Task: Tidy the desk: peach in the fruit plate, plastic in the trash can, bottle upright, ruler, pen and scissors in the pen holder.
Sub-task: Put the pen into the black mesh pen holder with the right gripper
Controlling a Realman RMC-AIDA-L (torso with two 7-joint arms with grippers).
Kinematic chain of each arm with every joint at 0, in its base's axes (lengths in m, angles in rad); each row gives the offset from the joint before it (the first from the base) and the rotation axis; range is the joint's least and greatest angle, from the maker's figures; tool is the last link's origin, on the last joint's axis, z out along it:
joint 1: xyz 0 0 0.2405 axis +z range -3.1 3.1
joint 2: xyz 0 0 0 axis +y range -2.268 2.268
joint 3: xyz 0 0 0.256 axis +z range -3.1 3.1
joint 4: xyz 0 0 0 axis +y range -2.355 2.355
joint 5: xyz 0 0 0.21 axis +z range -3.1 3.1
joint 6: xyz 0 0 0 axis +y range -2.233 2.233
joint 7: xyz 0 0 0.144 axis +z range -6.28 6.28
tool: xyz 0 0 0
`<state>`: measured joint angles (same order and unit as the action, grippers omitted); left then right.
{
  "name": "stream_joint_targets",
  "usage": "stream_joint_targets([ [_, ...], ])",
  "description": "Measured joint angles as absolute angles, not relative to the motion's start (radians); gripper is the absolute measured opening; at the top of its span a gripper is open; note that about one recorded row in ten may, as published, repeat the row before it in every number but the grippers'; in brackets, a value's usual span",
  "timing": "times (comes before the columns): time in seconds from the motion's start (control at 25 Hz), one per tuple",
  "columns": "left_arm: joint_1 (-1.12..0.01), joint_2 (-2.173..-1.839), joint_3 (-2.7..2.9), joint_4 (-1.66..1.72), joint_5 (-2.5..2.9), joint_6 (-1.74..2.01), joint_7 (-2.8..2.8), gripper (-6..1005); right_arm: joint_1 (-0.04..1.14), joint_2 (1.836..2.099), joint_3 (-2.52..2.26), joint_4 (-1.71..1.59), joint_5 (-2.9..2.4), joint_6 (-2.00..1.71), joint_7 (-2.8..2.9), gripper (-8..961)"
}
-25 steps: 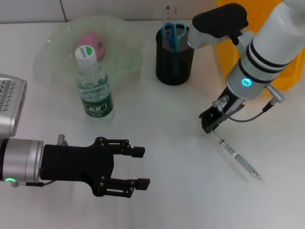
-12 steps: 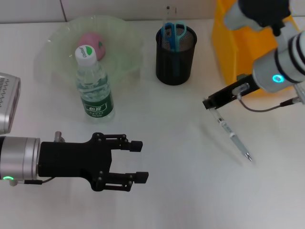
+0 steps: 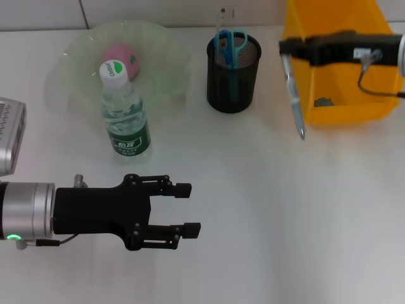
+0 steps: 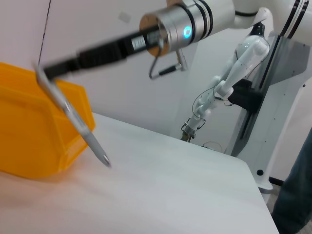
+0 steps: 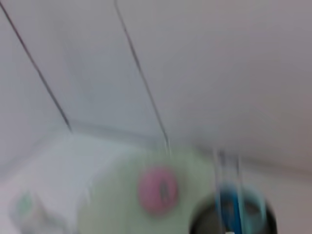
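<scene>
The right claw (image 3: 286, 47) is gripping the pen (image 3: 293, 95) by its upper end, closed on it, and the pen is hanging nearly upright in the air, tip down, between the pen holder (image 3: 233, 76) and the yellow trash can (image 3: 335, 63). In the left wrist view the same pen (image 4: 73, 117) is slanting down from the claw in front of the can.

The step in hand appears to be carrying the pen over to the holder and dropping it in. To do this well, the arm should probably keep the pen high enough for its tip to clear the holder's rim, centre the tip over the open mouth, away from the blue scissors (image 3: 230, 41) and the clear ruler (image 3: 223, 19) already standing inside, then lower before releasing so the pen does not bounce out.

The left claw (image 3: 190, 218) is hovering open and idle over the near surface (image 3: 285, 221). The peach (image 3: 123, 56) is lying in the fruit plate (image 3: 76, 57), and the bottle (image 3: 124, 111) is standing upright just in front of it.
</scene>
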<state>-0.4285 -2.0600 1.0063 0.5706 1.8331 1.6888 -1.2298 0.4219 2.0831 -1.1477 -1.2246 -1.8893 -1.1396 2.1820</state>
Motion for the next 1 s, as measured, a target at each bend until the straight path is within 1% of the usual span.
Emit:
stream_joint_targets([
  [0.16,-0.428,-2.062,1.001,0.571,1.833,1.689,-1.231,734,0.457,2.083,-1.062,-1.120,-1.661,-1.128,1.965,114],
  [0.32,-0.432,-2.065,0.995,0.559,1.833,1.683,-1.232,734,0.518,2.082,-1.037,-0.978,-1.410,-1.108,1.719,114],
  [0.52,-0.437,-2.065,0.987,0.549,1.833,1.679,-1.232,734,0.664,2.080,-1.003,-0.744,-1.300,-1.079,1.487,114],
  [0.56,-0.438,-2.065,0.984,0.548,1.833,1.679,-1.231,734,0.720,2.080,-0.986,-0.638,-1.295,-1.055,1.405,113],
  [0.6,-0.439,-2.065,0.981,0.548,1.832,1.679,-1.231,734,0.720,2.080,-0.986,-0.638,-1.295,-1.055,1.405,113],
  [0.76,-0.440,-2.065,0.974,0.548,1.827,1.678,-1.230,735,0.802,2.084,-0.982,-0.471,-1.236,-0.983,1.236,113],
  [1.0,-0.445,-2.065,0.974,0.547,1.824,1.678,-1.231,736,0.812,2.087,-0.986,-0.438,-1.215,-0.953,1.205,112],
])
